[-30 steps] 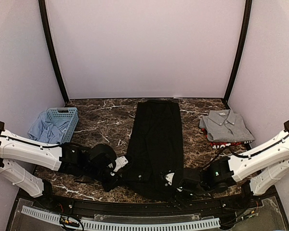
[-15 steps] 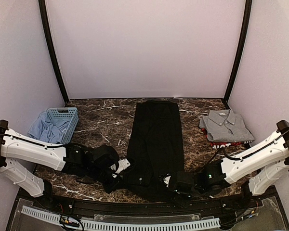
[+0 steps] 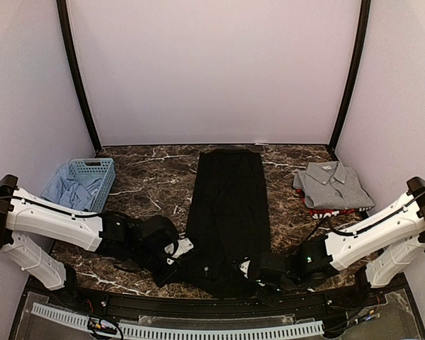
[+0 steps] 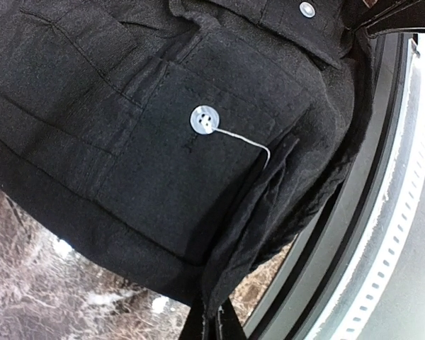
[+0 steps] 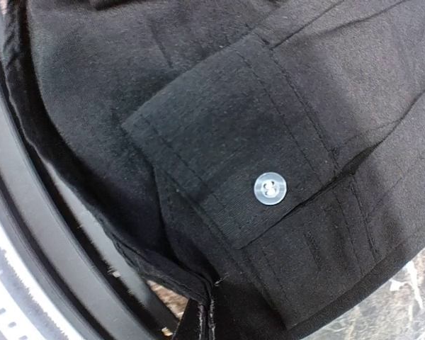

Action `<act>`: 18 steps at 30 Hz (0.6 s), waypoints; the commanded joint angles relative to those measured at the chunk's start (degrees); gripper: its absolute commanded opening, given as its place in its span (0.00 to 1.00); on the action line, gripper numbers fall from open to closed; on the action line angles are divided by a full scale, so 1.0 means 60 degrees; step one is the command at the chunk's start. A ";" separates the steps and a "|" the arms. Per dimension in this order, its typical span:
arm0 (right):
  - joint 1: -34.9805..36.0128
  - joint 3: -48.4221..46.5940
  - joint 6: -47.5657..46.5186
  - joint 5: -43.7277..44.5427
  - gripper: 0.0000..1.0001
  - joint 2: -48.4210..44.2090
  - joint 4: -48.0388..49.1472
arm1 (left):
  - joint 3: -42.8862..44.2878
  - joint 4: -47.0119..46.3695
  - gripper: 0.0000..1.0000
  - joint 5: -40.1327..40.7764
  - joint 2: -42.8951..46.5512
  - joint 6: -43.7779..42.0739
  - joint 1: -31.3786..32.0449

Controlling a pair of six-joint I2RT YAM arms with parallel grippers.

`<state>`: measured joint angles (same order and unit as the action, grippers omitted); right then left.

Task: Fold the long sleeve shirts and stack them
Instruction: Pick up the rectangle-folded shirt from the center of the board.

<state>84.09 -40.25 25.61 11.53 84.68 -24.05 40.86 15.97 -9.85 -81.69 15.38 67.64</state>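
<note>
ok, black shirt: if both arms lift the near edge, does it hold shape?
Probably floppy: the black shirt creases and bunches where the left tool pinches it, so the middle should sag. Looks thin, likely light. The button trails a loose thread and might snag.

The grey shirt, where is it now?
In the top view, the grey shirt lies folded on the right, atop the red-edged shirt, right of the black shirt.

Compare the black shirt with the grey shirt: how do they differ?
The black shirt lies in a long narrow strip; the grey shirt is folded into a small rectangle. The black shirt rests on the table; the grey shirt sits on a red-edged garment. The left gripper and right gripper pinch the black shirt's near end; the grey shirt is untouched. Both are cloth shirts.
</note>
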 commanded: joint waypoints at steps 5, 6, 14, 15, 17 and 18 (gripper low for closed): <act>0.0413 -0.0040 0.0422 -0.1982 0.00 -0.0921 -0.0159 | 0.0307 0.1208 0.00 -0.1183 0.0403 0.0572 0.0168; 0.0442 -0.0031 0.0484 -0.2317 0.00 -0.1017 -0.0112 | 0.0231 0.1228 0.00 -0.1324 0.0549 0.0751 0.0278; 0.0320 -0.0466 0.0556 -0.3151 0.00 -0.1793 -0.0525 | 0.0365 0.1221 0.00 -0.2392 0.1322 0.1083 0.0453; 0.0152 -0.0557 0.0477 -0.3134 0.00 -0.1853 -0.0692 | 0.0539 0.1188 0.00 -0.2419 0.1339 0.1033 0.0353; -0.0285 -0.0775 0.0363 -0.2938 0.00 -0.1954 -0.1000 | 0.0869 0.1233 0.00 -0.2523 0.1277 0.0956 -0.0029; -0.0542 -0.0879 0.0266 -0.2909 0.00 -0.2025 -0.1136 | 0.0955 0.1227 0.00 -0.2681 0.1257 0.0903 -0.0202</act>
<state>85.01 -41.87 28.47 -6.20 74.72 -27.99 42.72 22.90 -22.11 -75.09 21.15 69.69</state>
